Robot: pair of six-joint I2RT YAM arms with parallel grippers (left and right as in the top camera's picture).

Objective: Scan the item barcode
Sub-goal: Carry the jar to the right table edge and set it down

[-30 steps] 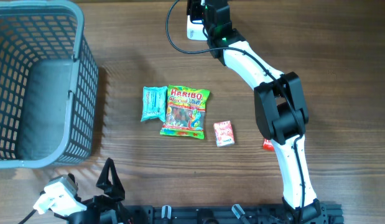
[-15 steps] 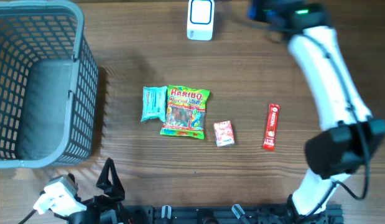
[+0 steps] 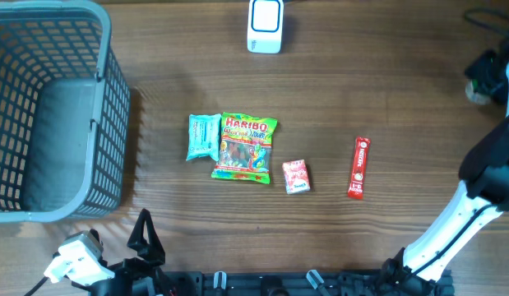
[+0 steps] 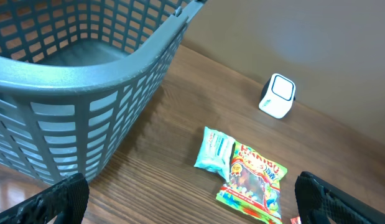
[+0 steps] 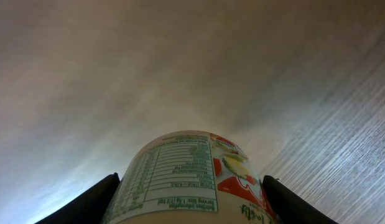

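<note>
White plastic pot (image 5: 180, 177), nutrition panel facing my wrist camera, fruit picture round to the right. That's my item, and the right gripper (image 5: 191, 211) has it clamped between both fingers, out by the bench's right edge. No barcode in sight from here; I'd guess it sits on a side I can't see. The scanner (image 3: 264, 25) stands at the middle of the far edge, well apart from the pot. So: let it go here at the right edge, clear of the red stick (image 3: 359, 167) and the Haribo bag (image 3: 244, 146) lying mid-bench. Open the fingers to release the pot, then move back empty. Left gripper (image 3: 145, 236) rests spread wide at the near edge, near the basket (image 3: 103, 49), holding nothing.
</note>
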